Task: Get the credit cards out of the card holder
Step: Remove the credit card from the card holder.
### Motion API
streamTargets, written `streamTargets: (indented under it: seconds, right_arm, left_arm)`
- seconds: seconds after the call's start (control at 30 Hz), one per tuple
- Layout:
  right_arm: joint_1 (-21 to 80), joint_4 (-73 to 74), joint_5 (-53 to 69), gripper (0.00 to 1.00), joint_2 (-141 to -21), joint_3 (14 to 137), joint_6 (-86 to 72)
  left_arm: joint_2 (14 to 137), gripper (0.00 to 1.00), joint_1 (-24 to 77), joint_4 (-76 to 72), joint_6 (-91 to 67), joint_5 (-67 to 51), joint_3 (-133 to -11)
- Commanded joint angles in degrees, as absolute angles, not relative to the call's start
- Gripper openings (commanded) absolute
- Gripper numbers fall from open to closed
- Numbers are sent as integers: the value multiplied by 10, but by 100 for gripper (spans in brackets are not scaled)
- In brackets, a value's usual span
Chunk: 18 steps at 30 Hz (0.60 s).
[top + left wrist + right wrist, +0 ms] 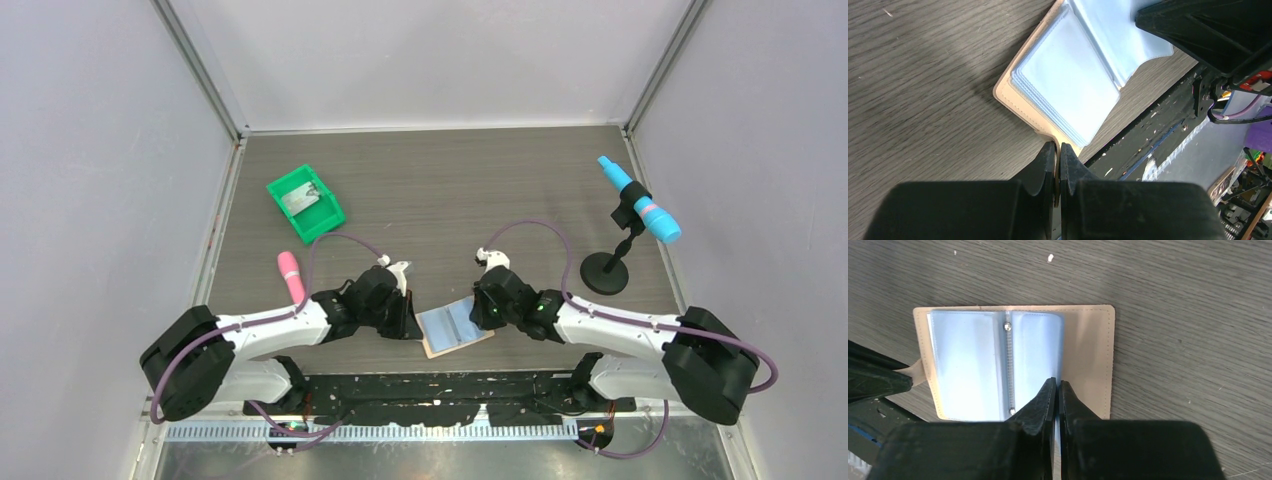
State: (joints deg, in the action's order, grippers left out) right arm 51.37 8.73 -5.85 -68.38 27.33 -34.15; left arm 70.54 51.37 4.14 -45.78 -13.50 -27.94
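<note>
The card holder [455,328] lies open near the table's front edge, tan outside [1088,355] with pale blue panels [965,365] inside. My left gripper [1058,145] is shut on its tan strap tab at the left edge [408,322]. My right gripper [1058,382] is shut on the right edge of a raised blue leaf [482,312]. A thin pale blue sheet shows between its jaws. I cannot tell whether that sheet is one of the credit cards or only a panel. A stack of blue sleeves [1068,85] fans over the tan cover [1008,97].
A green bin [305,203] holding a grey item sits at the back left. A pink object [291,275] lies by the left arm. A blue and pink tool [638,210] stands on a black stand [604,272] at the right. A black strip [440,385] borders the near edge.
</note>
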Motion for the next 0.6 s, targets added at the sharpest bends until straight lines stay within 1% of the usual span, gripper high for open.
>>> streamTargets:
  seconds: [0.0, 0.07, 0.1, 0.13, 0.17, 0.2, 0.23, 0.3, 0.43, 0.57]
  right_arm:
    - [516, 86, -51, 5, -649, 273, -341]
    - [516, 94, -56, 5, -641, 276, -343]
    - [516, 105, -60, 11, -635, 278, -345]
    - [516, 112, -61, 18, -631, 284, -348]
    - [516, 126, -63, 36, -622, 288, -354]
    - [516, 133, -63, 43, -615, 294, -357]
    - [516, 145, -62, 52, -603, 297, -363]
    - [520, 154, -57, 57, -583, 306, -372]
    - [538, 159, -60, 58, -572, 328, -380]
    - [556, 142, -60, 59, -605, 342, -376]
  left_arm:
    - [702, 0, 516, 28, -446, -132, -297]
    - [699, 0, 516, 30, -446, -132, -298]
    - [698, 0, 516, 31, -446, -133, -297]
    - [696, 0, 516, 32, -447, -133, -297]
    - [693, 0, 516, 31, -448, -135, -297]
    - [692, 0, 516, 30, -449, -136, -296]
    - [690, 0, 516, 28, -449, -137, -295]
    - [687, 0, 516, 25, -449, -139, -293]
    - [683, 0, 516, 21, -451, -138, -290]
    - [674, 0, 516, 20, -454, -137, -288]
